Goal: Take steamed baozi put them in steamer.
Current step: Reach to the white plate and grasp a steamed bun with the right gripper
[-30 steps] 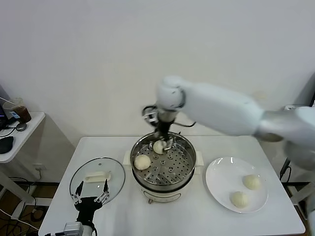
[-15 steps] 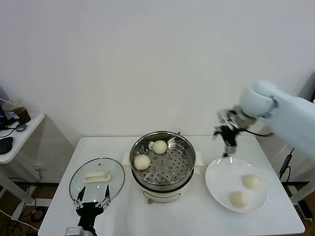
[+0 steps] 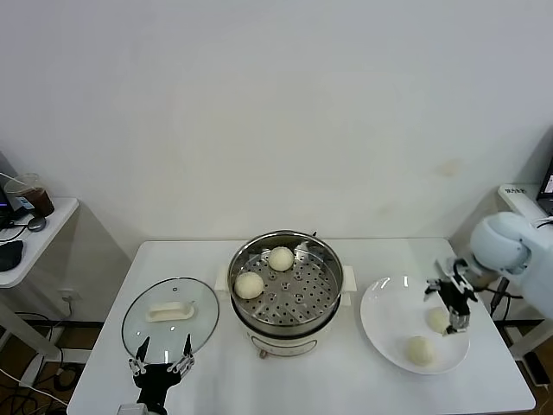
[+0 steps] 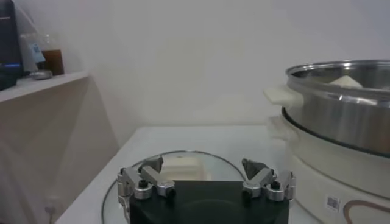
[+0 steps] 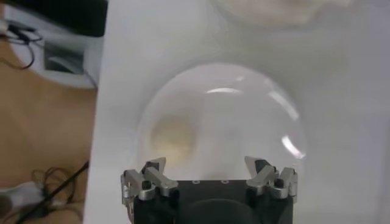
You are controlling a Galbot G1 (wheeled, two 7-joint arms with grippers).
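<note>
**Baozi split between steamer and plate**

Two round cream-white steamed baozi (image 3: 250, 284) lie on the perforated floor of the shiny stainless-steel steamer (image 3: 324, 262) at frame centre. Two more sit on the flat white plate (image 3: 387, 315), lower right. Above them, the right gripper (image 3: 453, 304) hovers wide open, empty. At lower left, the left gripper (image 3: 161, 362) waits, open, beside the glass lid (image 3: 145, 322).
</note>
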